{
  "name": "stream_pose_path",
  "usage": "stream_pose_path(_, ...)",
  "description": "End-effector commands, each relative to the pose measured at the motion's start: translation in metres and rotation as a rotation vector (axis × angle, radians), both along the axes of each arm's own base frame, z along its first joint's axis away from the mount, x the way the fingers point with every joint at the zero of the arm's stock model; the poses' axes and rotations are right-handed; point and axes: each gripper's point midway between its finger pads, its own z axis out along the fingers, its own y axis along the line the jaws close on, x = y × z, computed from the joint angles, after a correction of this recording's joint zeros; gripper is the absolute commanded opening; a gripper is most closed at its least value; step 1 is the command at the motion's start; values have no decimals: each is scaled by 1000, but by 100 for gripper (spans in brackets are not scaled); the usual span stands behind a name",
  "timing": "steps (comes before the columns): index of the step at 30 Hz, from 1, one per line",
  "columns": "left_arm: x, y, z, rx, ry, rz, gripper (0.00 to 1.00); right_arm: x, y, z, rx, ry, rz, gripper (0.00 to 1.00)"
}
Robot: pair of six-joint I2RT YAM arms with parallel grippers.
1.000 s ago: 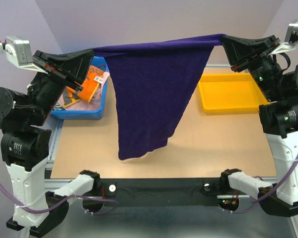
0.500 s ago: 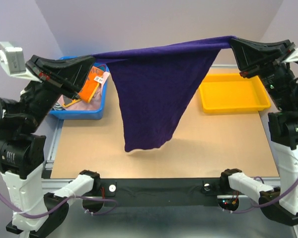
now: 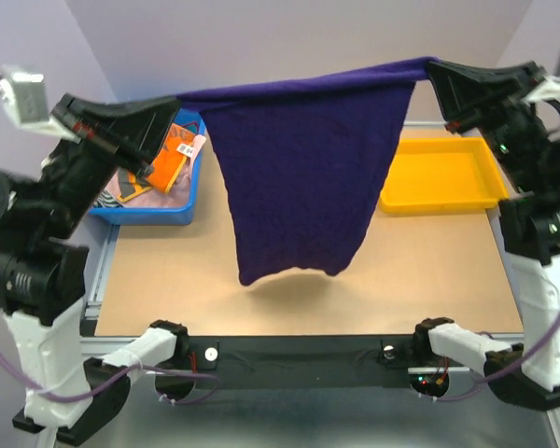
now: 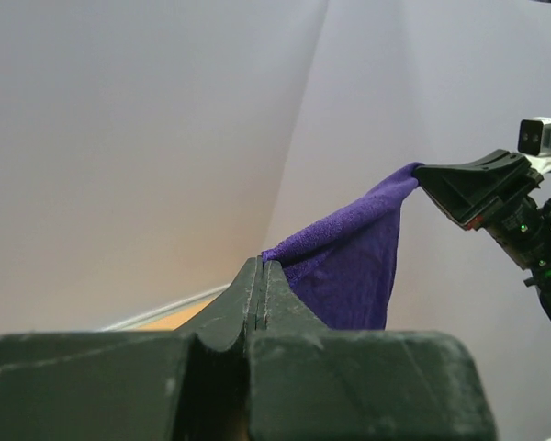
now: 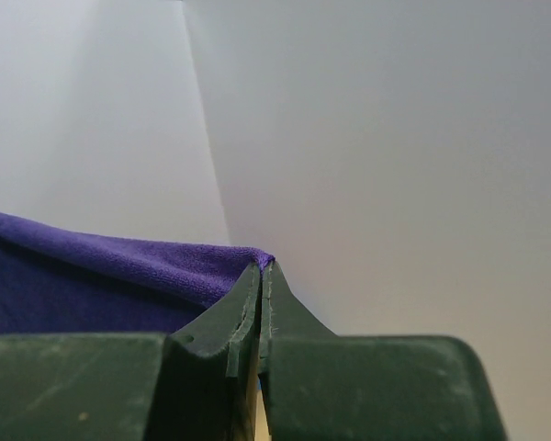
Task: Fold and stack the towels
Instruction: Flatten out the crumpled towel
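Note:
The dark purple towel hangs stretched in the air between my two grippers, its lower end above the table. My left gripper is shut on its left top corner; in the left wrist view the towel runs from my closed left gripper to the other gripper. My right gripper is shut on the right top corner; the towel shows in the right wrist view at my right gripper. The grey-and-orange towel lies in the blue bin. The pale pink towel shows only as a sliver under it.
A blue bin stands at the table's back left. An empty yellow tray stands at the back right. The brown tabletop lies under the hanging towel.
Both grippers have shifted slightly with the towel held taut. The towel's hanging end has swung right and widened, now sitting a little higher above the table.

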Motion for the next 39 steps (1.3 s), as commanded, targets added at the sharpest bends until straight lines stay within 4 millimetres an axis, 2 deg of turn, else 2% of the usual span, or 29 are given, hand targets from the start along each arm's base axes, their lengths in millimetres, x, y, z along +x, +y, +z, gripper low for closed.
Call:
stream_pose_path(1,69,12,9,-56,38,161,0,83,-17,-19,8,92,-182,1)
stream_pose_path(4,102,7,12,-73,54,175,0,112,-15,-19,-1,100,-211,1)
stream_pose_path(5,125,2,11,-75,67,184,0,140,-10,-32,-17,137,-217,0)
stream_pose_path(7,148,1,15,-89,75,200,0,166,-7,-34,-27,140,-230,0)
stream_pose_path(8,169,-3,19,-98,80,200,0,192,-3,-38,-31,153,-235,1)
stream_pose_path(10,189,-7,24,-119,76,185,0,210,1,-34,-34,136,-233,1)
stream_pose_path(11,205,-15,26,-133,81,140,0,210,1,-15,-18,90,-234,0)
stream_pose_path(12,219,-17,27,-143,65,103,0,234,7,-27,-26,111,-230,0)
stream_pose_path(13,218,-12,35,-176,51,100,0,243,9,-28,-27,105,-227,0)
stream_pose_path(14,228,-16,30,-175,59,59,0,244,10,-20,-23,81,-219,1)
stream_pose_path(15,229,-14,37,-219,50,21,0,248,12,-14,-11,57,-207,0)
stream_pose_path(18,239,-5,33,-221,61,5,0,245,16,-9,-7,28,-179,0)
stream_pose_path(20,230,2,37,-203,39,21,0,231,15,4,-9,-24,-171,0)
stream_pose_path(21,224,4,42,-196,8,22,0,228,14,3,-14,-24,-174,0)
stream_pose_path(22,218,4,44,-177,-13,28,0,233,15,-11,-33,0,-181,0)
stream_pose_path(23,205,5,47,-164,-29,27,0,215,11,2,-24,-33,-186,0)
stream_pose_path(25,189,4,44,-131,-41,29,0,198,5,-3,-32,-38,-202,0)
stream_pose_path(28,179,3,28,-100,-19,24,0,179,-1,-12,-47,-34,-223,1)
stream_pose_path(29,177,3,8,-82,20,30,0,165,-4,-20,-53,-24,-226,0)
stream_pose_path(30,178,3,-5,-76,47,35,0,161,-5,-29,-67,-12,-230,0)
stream_pose_path(31,158,5,-6,-77,34,42,0,157,-6,-39,-78,2,-231,0)
stream_pose_path(32,175,4,-52,-66,137,46,0,149,-7,-45,-86,8,-229,0)
stream_pose_path(33,171,4,-65,-64,148,47,0,142,-9,-71,-108,50,-235,0)
stream_pose_path(34,167,5,-81,-66,174,51,0,135,-11,-81,-112,64,-238,1)
stream_pose_path(35,155,5,-114,-64,222,50,0,131,-13,-97,-122,88,-242,1)
stream_pose_path(36,148,6,-127,-69,241,53,0,135,-12,-135,-148,160,-239,1)
stream_pose_path(37,142,7,-144,-71,270,55,0,109,-16,-134,-139,137,-234,0)
stream_pose_path(38,125,8,-169,-70,301,54,0,101,-15,-147,-143,153,-219,1)
stream_pose_path(39,117,9,-183,-66,315,59,0,91,-15,-158,-144,165,-207,0)
